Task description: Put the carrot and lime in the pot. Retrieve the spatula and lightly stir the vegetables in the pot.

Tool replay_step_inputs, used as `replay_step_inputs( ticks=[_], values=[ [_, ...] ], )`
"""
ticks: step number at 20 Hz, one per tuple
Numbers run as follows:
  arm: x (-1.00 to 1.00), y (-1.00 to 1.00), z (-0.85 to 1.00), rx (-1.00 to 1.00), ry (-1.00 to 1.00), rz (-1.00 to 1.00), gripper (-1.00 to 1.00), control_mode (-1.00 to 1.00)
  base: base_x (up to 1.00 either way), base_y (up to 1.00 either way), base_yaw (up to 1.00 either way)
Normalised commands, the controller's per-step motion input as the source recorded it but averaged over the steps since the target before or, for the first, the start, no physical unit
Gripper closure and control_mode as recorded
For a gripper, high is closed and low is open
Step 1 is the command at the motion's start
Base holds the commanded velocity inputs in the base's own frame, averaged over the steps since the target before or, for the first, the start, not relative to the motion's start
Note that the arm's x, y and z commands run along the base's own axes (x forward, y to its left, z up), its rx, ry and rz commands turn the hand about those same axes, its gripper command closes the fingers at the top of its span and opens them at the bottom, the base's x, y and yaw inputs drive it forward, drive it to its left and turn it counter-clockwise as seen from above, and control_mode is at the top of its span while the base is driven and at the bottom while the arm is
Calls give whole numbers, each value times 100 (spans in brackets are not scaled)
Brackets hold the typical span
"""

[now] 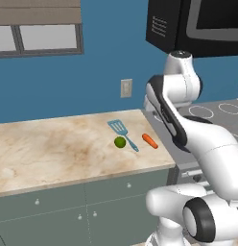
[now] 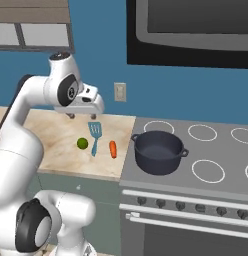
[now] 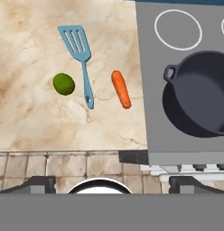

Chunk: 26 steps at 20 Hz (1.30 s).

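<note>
The orange carrot lies on the marble counter, near the edge beside the stove. Left of it the light blue spatula lies flat, head toward the wall. The green lime rests just left of the spatula's handle. An empty dark pot stands on the stove's front left burner. My gripper hangs open high above the counter, over these things, holding nothing.
The grey stove top with white burner rings adjoins the counter on the right. A black microwave hangs above the stove. A wall outlet sits on the blue wall. Cabinet fronts lie below the counter edge.
</note>
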Motion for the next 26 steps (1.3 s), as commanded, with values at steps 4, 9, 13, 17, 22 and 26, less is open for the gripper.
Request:
replay_step_inputs(
  ticks=[4,9,13,17,22,26],
  values=[
    [21,-18,-24,-1,9,0,-100,-100,0,0,0],
    [33,-8,-38,0,4,-1,-100,-100,0,0,0],
    [32,-2,-34,2,0,-26,-100,-100,0,0,0],
    [31,-2,-37,6,0,-27,-100,-100,0,0,0],
    [31,-1,-38,2,0,-5,-100,-100,0,0,0],
    [18,-4,-30,0,0,1,-100,-100,0,0,0]
  ],
)
